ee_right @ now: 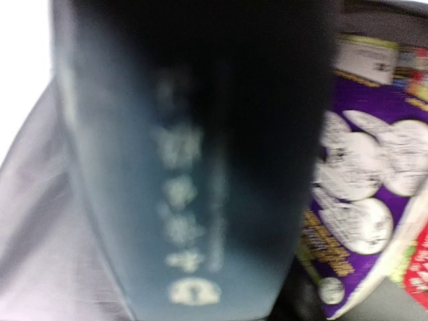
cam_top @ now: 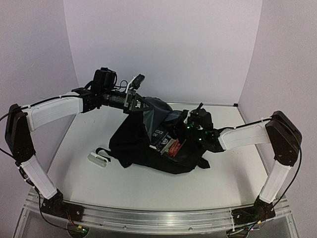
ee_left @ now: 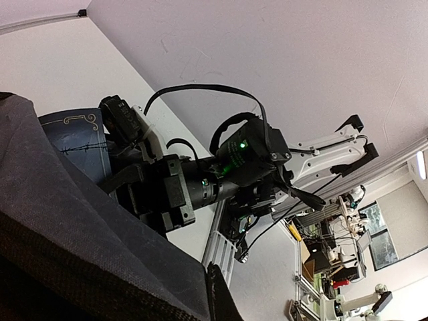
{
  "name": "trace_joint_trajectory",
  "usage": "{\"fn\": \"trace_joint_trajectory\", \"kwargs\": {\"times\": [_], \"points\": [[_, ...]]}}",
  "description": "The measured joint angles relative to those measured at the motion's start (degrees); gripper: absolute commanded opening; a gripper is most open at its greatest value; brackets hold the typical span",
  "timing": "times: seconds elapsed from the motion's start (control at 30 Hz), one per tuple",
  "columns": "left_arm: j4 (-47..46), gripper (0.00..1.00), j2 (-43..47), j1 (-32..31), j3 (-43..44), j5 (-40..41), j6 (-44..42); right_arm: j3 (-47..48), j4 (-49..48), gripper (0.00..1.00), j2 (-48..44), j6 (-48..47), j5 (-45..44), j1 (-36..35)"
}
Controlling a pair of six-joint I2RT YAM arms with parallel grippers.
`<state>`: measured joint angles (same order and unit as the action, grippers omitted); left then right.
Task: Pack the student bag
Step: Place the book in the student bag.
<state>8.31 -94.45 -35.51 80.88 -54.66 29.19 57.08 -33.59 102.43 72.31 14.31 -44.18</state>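
Top external: left tool (cam_top: 143, 105) pinches student bag (cam_top: 131, 144) lining; right tool (cam_top: 186, 122) grips dark blue book (ee_right: 187, 167).

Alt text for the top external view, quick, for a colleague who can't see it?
A black student bag lies mid-table, its grey-lined mouth held up by the shut left gripper, while the right gripper holds a dark blue book at the opening. Colourful books show inside; a small white item lies left of the bag.
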Motion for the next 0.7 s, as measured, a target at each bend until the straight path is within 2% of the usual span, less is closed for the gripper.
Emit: {"fn": "trace_joint_trajectory", "kwargs": {"times": [0.13,0.4,0.7], "points": [[0.5,0.00,0.1,0.0,0.7,0.4,-0.6,0.0,-3.9,0.00,0.0,0.0,0.8,-0.7],[2.5,0.00,0.7,0.1,0.8,1.3,-1.1,-0.1,-4.1,0.00,2.2,-0.3,-0.6,-1.2],[3.8,0.00,1.4,0.1,0.8,1.9,-2.2,-2.2,6.6,0.00,4.5,-0.6,-7.5,-1.5]]}}
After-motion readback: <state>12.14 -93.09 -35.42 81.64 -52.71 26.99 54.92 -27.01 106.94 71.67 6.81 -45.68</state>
